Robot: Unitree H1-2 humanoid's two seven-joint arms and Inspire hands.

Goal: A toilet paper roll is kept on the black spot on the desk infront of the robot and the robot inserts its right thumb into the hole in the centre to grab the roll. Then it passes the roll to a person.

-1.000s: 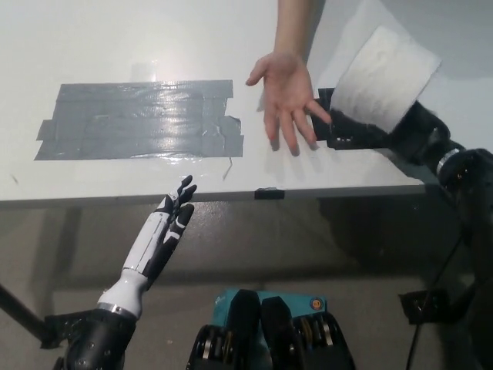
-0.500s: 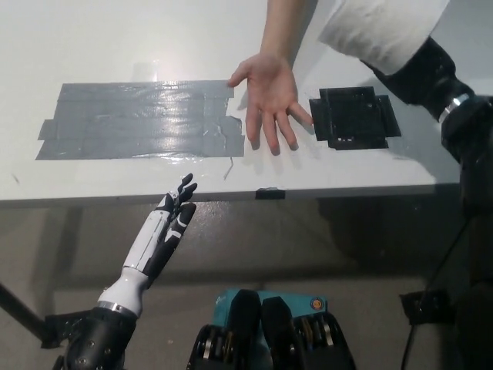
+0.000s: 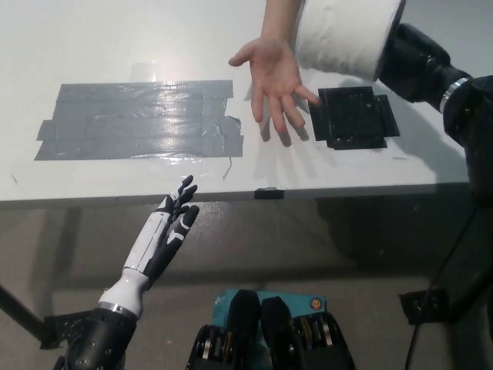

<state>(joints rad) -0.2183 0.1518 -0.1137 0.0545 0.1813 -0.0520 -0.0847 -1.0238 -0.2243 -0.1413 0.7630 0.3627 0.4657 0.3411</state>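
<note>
A white desk (image 3: 92, 46) fills the upper half of the head view, its near edge running across the middle of the picture. A wide patch of grey tape (image 3: 139, 119) lies flat on the desk toward its left side, with ragged strips at its right end. Toward the right side of the desk, near the front edge, sits a black square spot (image 3: 354, 117) — nothing stands on it.

The toilet paper roll (image 3: 347, 35) is up in the air at the top of the view, above and just behind the black spot. It is white, seen from its side, and partly cut off by the top edge of the picture. The black right hand (image 3: 404, 54) grasps the roll from its right end, with the black arm reaching in from the right edge; the fingers themselves are hidden behind the roll and the wrist.

A person's hand (image 3: 273, 77) reaches in from the far edge of the desk, palm up and fingers spread, between the grey tape and the black spot. It sits just left of the roll and below it — whether it touches the roll cannot be told.

The white left hand (image 3: 166, 227) rests below the desk's front edge at the lower left, released, fingers straight and slightly apart, holding nothing.
</note>
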